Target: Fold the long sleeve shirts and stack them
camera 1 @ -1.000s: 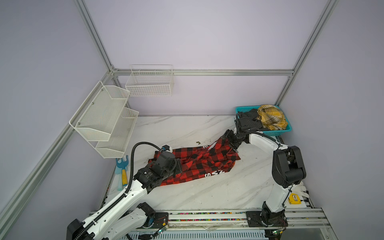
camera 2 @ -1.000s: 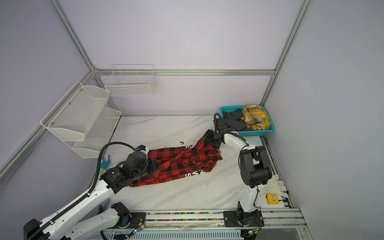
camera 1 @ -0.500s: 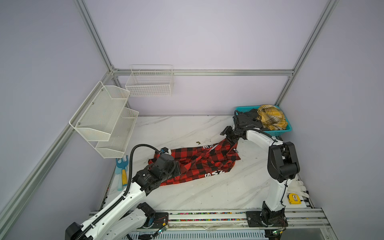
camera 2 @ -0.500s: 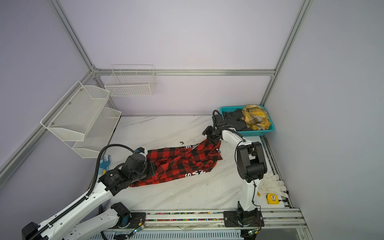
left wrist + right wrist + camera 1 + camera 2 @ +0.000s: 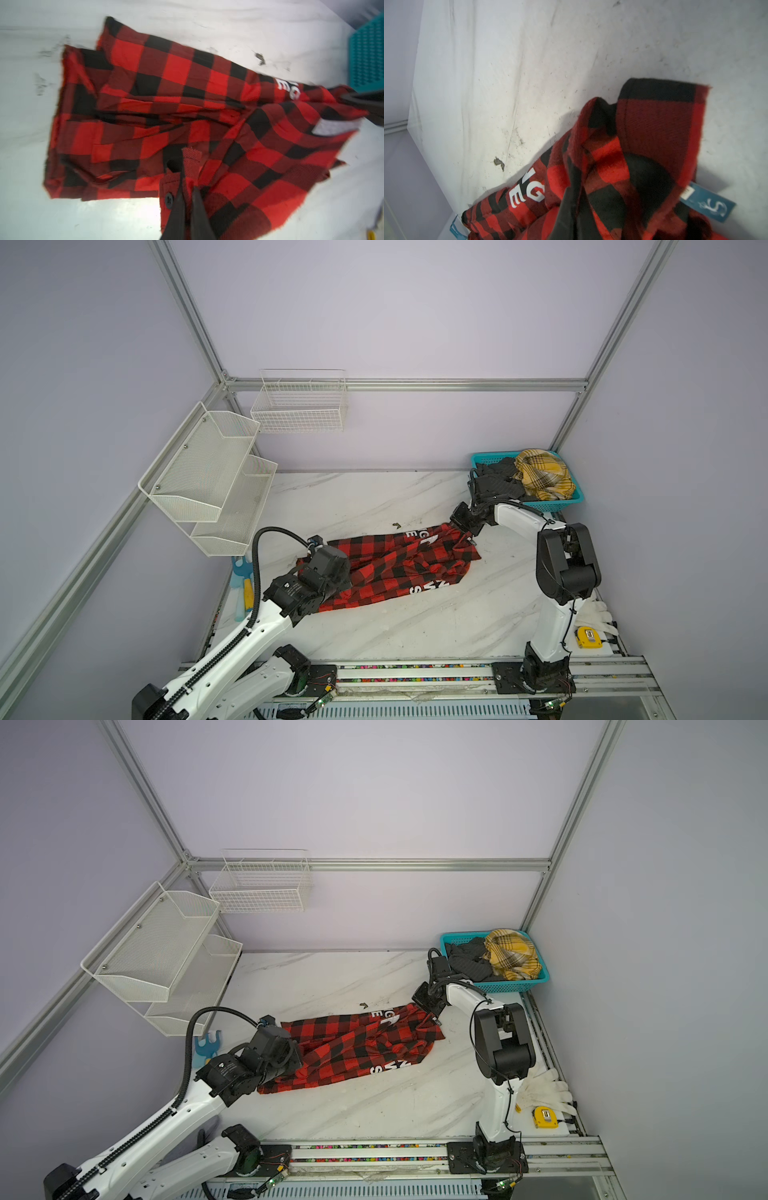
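Note:
The red-and-black check shirt (image 5: 395, 568) (image 5: 357, 1048) with white letters lies crumpled lengthwise on the marble table (image 5: 374, 497). My left gripper (image 5: 347, 576) (image 5: 188, 182) is shut on a buttoned edge of that shirt at its left end. At the right end, my right gripper (image 5: 455, 526) (image 5: 419, 1004) (image 5: 576, 187) is shut on a bunched fold near the shirt's blue neck label (image 5: 708, 204). A mustard-yellow plaid shirt (image 5: 540, 472) and a dark grey one (image 5: 496, 481) lie heaped in the teal basket (image 5: 540, 504) at the back right.
White mesh shelves (image 5: 208, 477) and a wire basket (image 5: 299, 402) hang on the left and back walls. A yellow tape measure (image 5: 588, 637) and white gloves (image 5: 594, 612) lie by the right arm's base. A blue-and-yellow tool (image 5: 241, 585) lies at the table's left edge.
My right gripper has gone from open to shut on the shirt's right end, shifting slightly towards the back. The left gripper stays shut on the left end.

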Robot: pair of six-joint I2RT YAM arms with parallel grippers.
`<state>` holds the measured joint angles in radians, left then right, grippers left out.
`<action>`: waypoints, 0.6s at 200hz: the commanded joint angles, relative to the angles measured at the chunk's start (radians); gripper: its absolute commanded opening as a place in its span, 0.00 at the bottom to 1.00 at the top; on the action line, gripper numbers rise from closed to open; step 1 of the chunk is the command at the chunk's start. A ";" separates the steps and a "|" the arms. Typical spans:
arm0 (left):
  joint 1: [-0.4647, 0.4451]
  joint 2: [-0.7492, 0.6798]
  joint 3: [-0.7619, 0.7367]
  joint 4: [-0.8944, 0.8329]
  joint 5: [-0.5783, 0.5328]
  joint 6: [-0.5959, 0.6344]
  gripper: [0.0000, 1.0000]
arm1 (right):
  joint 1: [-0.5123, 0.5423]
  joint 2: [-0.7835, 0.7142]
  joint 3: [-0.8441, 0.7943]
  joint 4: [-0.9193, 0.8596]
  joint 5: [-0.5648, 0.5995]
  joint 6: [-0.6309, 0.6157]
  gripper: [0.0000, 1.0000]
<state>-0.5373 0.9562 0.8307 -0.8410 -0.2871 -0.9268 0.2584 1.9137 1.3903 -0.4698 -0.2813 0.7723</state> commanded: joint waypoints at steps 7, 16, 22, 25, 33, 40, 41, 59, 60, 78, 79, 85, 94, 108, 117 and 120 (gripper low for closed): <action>0.118 0.158 0.305 -0.015 -0.078 0.013 0.00 | -0.005 -0.128 -0.051 -0.035 0.038 -0.065 0.00; 0.147 0.218 0.373 -0.013 -0.070 0.032 0.00 | -0.005 -0.151 -0.076 -0.024 0.024 -0.071 0.00; 0.160 0.250 0.422 -0.013 -0.073 0.043 0.00 | -0.005 -0.164 -0.092 -0.012 0.006 -0.077 0.00; 0.168 0.265 0.438 -0.016 -0.075 0.046 0.00 | -0.005 -0.169 -0.101 -0.005 -0.001 -0.080 0.00; 0.183 0.297 0.484 -0.020 -0.085 0.057 0.00 | -0.004 -0.181 -0.122 0.006 -0.012 -0.082 0.00; 0.194 0.316 0.503 -0.020 -0.095 0.066 0.00 | -0.004 -0.190 -0.140 0.016 -0.020 -0.086 0.00; 0.196 0.318 0.505 -0.020 -0.096 0.068 0.00 | -0.005 -0.191 -0.143 0.017 -0.020 -0.087 0.00; 0.243 0.353 0.502 -0.024 -0.088 0.095 0.00 | 0.003 -0.207 -0.195 0.062 -0.048 -0.087 0.00; 0.247 0.355 0.499 -0.024 -0.086 0.097 0.00 | 0.003 -0.208 -0.198 0.065 -0.050 -0.088 0.00; 0.296 0.389 0.442 -0.025 -0.063 0.141 0.00 | 0.035 -0.204 -0.242 0.099 -0.047 -0.085 0.00; 0.297 0.391 0.438 -0.025 -0.064 0.142 0.00 | 0.037 -0.204 -0.246 0.101 -0.047 -0.085 0.00; 0.309 0.401 0.409 -0.028 -0.079 0.141 0.00 | 0.049 -0.198 -0.266 0.122 -0.049 -0.080 0.00; 0.323 0.418 0.356 -0.030 -0.104 0.139 0.00 | 0.067 -0.188 -0.299 0.159 -0.054 -0.073 0.00; 0.357 0.443 0.273 -0.006 -0.099 0.133 0.00 | 0.103 -0.164 -0.336 0.208 -0.065 -0.066 0.00; 0.380 0.448 0.222 0.027 -0.074 0.132 0.00 | 0.122 -0.149 -0.348 0.228 -0.073 -0.064 0.00; 0.387 0.448 0.205 0.041 -0.065 0.132 0.00 | 0.128 -0.147 -0.352 0.236 -0.077 -0.062 0.00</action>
<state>-0.2066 1.3857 1.1664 -0.8272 -0.3405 -0.8204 0.3443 1.7298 1.0786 -0.3157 -0.3393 0.7017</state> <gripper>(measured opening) 0.048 0.055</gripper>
